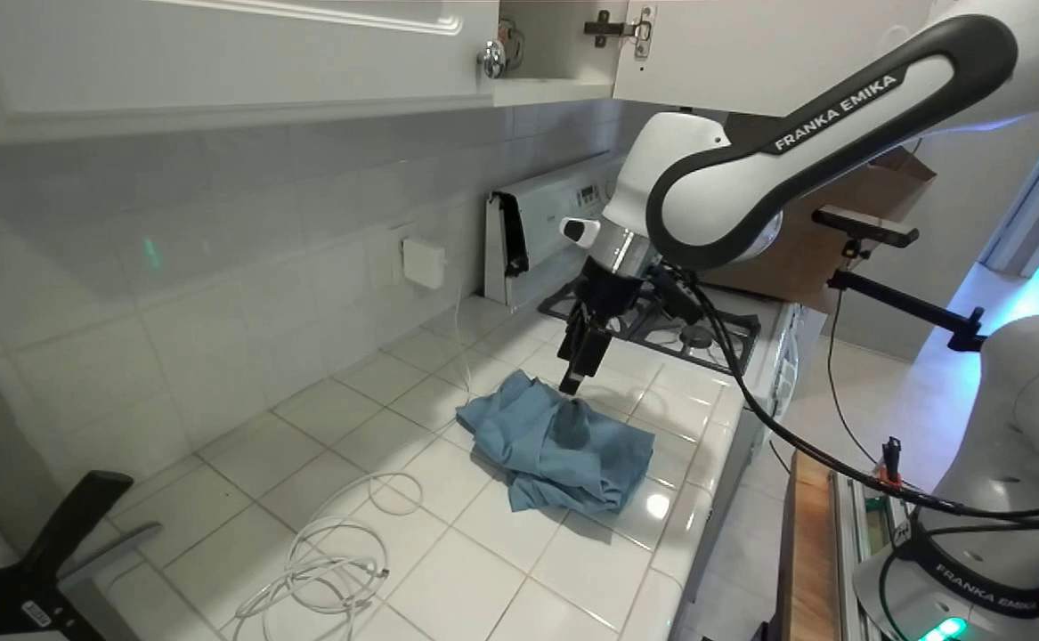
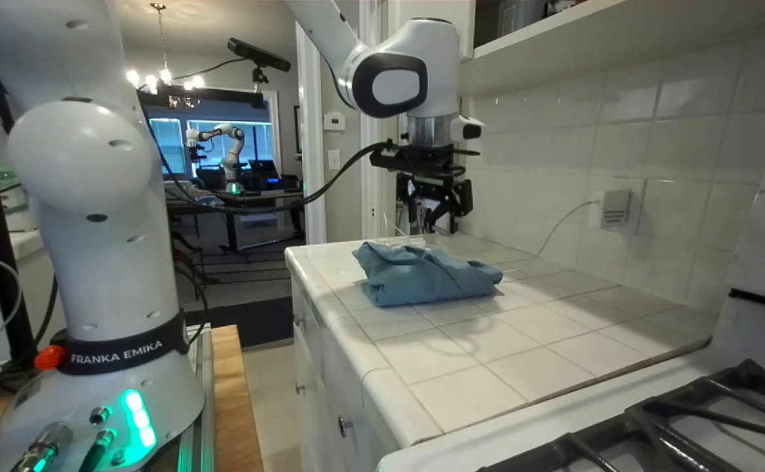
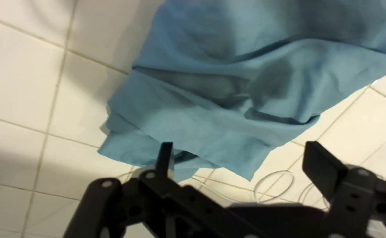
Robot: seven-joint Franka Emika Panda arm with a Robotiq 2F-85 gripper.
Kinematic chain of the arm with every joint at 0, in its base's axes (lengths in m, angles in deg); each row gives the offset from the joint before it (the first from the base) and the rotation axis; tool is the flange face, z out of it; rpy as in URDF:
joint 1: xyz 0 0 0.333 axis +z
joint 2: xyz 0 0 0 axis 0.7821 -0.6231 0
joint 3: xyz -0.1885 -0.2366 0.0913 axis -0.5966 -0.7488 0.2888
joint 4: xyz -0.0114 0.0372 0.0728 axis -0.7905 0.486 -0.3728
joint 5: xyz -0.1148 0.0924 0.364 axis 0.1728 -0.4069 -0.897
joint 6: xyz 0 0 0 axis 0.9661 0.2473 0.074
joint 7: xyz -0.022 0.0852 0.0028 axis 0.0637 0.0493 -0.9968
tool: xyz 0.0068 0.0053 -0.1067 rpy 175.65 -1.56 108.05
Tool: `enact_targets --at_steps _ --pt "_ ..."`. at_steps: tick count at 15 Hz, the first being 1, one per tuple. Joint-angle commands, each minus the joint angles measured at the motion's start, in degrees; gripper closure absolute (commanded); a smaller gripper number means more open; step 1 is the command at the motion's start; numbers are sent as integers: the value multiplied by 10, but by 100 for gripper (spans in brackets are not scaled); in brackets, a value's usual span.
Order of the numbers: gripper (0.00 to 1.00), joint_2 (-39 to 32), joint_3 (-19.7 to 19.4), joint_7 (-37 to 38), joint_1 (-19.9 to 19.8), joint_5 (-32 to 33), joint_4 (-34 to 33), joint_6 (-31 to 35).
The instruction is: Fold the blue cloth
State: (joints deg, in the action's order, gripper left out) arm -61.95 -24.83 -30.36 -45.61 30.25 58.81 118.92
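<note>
Blue cloth (image 3: 212, 109): cut off at the top of the wrist view; layering within its crumpled folds hard to make out. Arm (image 1: 840, 116): extended over the tiled counter (image 1: 466, 570), bent at the wrist to point downward. Gripper (image 3: 238, 148): released, jaws spread wide. Position of cloth: bunched on the counter, below the fingertips (image 2: 453, 224), a gap visible between them in an exterior view

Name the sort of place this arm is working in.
Most likely a kitchen, perhaps in a home: a stove adjoins the tiled counter, and white cabinets hang above it.
</note>
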Motion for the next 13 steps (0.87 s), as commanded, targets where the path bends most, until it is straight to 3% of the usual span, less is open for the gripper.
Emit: enact_targets --at_steps 1,3,5,6,7,9,13 --pt "0 107 84 154 -97 59 21 -108" --pt "0 153 114 235 -120 60 7 -189" --pt "0 189 120 311 -114 44 -16 -272" --pt "0 201 91 358 -78 51 -25 -302" --pt "0 164 79 302 -70 60 -18 -250" --pt "0 195 80 346 -61 57 -25 -287" --pt "0 199 77 355 -61 56 -24 -293"
